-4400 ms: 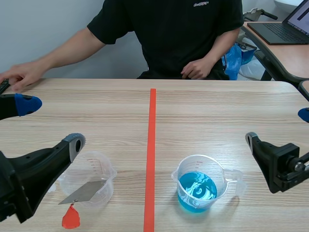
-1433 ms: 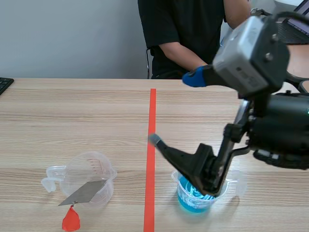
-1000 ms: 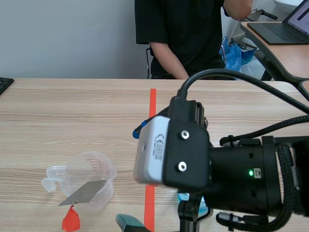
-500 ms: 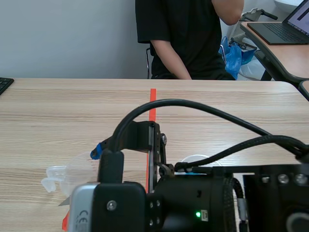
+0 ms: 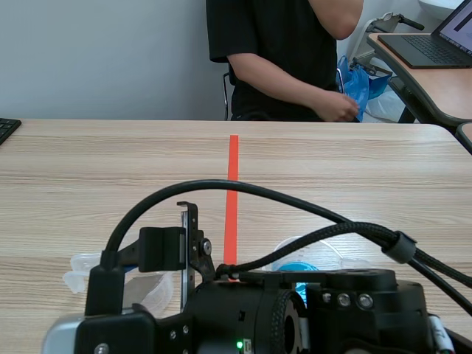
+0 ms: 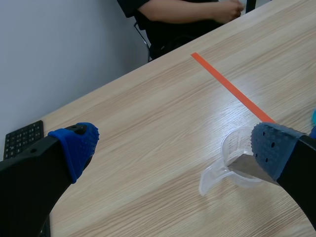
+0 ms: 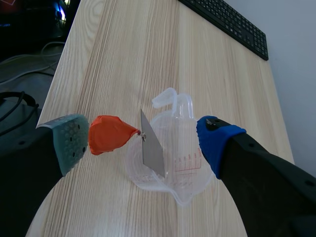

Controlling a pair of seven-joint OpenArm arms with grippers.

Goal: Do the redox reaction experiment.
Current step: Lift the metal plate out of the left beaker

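Observation:
In the right wrist view my right gripper hangs open above a clear empty beaker. A grey metal strip leans out of that beaker, and its orange-red end sticks out in the air between my fingers. In the scene view my right arm crosses low from the right and hides most of that beaker and of the blue-liquid beaker. My left gripper is open, high above the table, with the clear beaker ahead near one finger.
A black keyboard lies at the table's edge beyond the clear beaker, also seen as the keyboard in the left wrist view. A person sits across the table. An orange tape line runs down the middle.
My right arm has swung from the right side, over the blue-liquid beaker, to above the clear beaker at the left. My left arm has left the scene view.

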